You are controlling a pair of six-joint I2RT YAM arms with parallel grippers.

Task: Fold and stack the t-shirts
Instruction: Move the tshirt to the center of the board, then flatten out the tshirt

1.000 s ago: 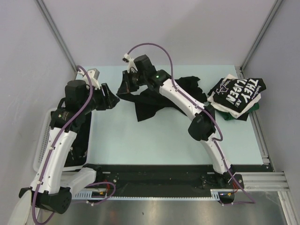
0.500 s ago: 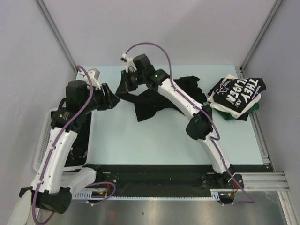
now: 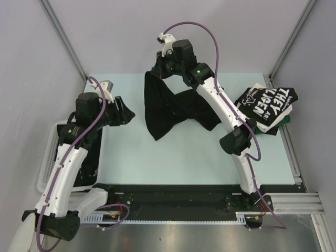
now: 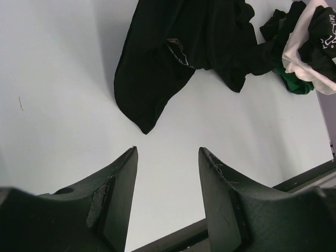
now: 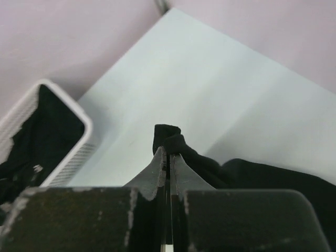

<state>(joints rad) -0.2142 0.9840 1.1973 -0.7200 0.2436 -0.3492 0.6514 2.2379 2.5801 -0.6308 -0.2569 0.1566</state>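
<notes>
A plain black t-shirt hangs by one edge from my right gripper, which is raised at the back of the table and shut on the cloth. The shirt's lower part trails on the pale table. A pile of folded t-shirts with big white lettering on top lies at the right edge, also seen in the left wrist view. My left gripper hovers left of the hanging shirt, open and empty, apart from the cloth.
A white mesh basket holding dark cloth stands off the table's left side, beside my left arm, and its rim shows in the right wrist view. Grey walls and metal frame posts close in the back and sides.
My right gripper has risen and moved right and back, pulling the black t-shirt up off the table so it now hangs. The left arm has barely moved.
</notes>
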